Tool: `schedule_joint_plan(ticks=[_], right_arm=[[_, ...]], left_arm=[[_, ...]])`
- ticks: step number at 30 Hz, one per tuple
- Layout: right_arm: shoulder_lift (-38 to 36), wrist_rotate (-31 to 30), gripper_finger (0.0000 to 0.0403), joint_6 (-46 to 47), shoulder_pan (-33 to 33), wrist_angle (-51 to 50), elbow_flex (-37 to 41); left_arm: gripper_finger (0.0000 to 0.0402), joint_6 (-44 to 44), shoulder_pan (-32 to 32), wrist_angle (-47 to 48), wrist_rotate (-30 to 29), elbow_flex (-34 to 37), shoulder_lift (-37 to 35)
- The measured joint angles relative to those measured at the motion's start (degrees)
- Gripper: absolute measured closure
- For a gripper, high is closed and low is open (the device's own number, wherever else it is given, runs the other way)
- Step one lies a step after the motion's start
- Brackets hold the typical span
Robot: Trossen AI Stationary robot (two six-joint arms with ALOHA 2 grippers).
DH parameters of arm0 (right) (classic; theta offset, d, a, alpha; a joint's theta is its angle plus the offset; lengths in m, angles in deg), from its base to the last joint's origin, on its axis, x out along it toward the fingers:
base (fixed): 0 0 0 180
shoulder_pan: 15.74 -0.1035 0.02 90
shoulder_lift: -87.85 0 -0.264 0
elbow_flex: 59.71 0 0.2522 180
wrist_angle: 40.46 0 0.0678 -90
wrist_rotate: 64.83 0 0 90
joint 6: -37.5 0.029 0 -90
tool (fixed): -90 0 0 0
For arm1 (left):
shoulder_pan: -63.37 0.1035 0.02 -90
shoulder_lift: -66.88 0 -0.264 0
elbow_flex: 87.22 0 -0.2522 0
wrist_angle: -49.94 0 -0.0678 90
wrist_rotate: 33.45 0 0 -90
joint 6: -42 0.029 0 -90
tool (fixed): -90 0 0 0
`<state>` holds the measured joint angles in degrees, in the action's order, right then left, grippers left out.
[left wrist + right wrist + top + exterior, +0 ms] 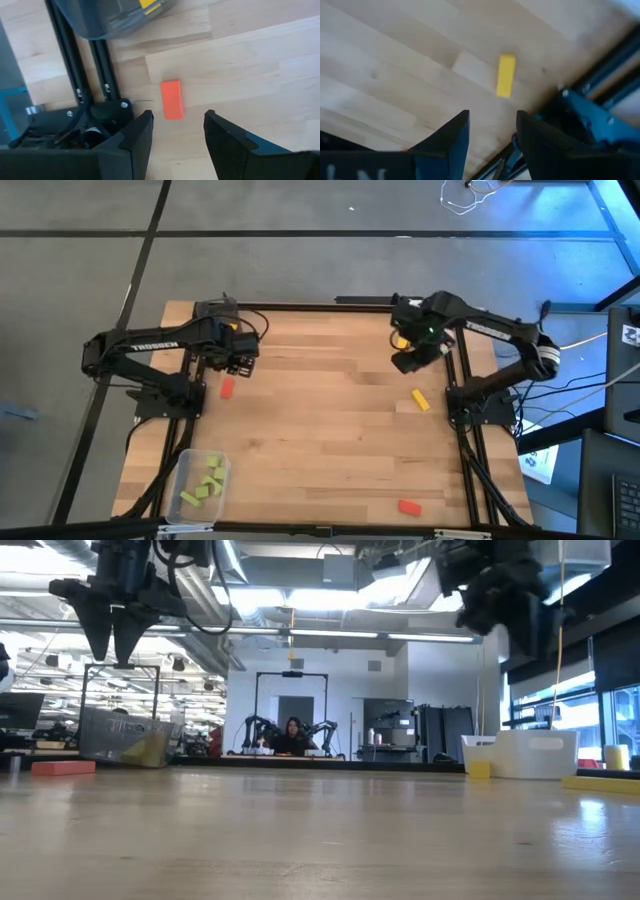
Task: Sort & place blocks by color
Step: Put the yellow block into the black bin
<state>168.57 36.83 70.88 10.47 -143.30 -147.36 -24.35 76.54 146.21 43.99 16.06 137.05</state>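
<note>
Left tool (175, 135) wide over red block (172, 99), right tool (491, 132) wide, grey tray (115, 17) cropped

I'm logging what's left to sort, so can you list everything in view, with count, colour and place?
Red blocks: two; one red block near the left arm's base, also below the left fingers; another near the table's front right edge.
Yellow blocks: two; one loose on the wood by the right arm's base, also in the right wrist view; another farther back, partly behind the right gripper.
Green blocks: several, light green, inside the clear tray.
Clear tray: one, front left corner.
White tray: one, seen only in the low view, at the right.
Table: one, light wood.
Left gripper: dark, above the table's rear left, open, empty.
Right gripper: dark, above the rear right, open, empty.
</note>
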Motion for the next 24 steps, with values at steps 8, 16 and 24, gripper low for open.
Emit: schedule_joint_plan(ticks=[8,16,24], right_arm=[[-6.4,0.0,0.0240,3.6,-4.0,4.2,13.3],[-6.7,-0.1,0.0240,4.2,-5.1,18.1,24.6],[-6.7,-0.6,0.0240,7.9,-5.1,25.5,34.3]], left_arm=[[0.0236,4.7,1.9,-3.8,0.0,0.0,0.0],[0.0237,8.7,4.4,-7.6,1.0,0.0,0.0],[0.0237,10.0,5.4,-9.0,3.7,0.0,0.0]])
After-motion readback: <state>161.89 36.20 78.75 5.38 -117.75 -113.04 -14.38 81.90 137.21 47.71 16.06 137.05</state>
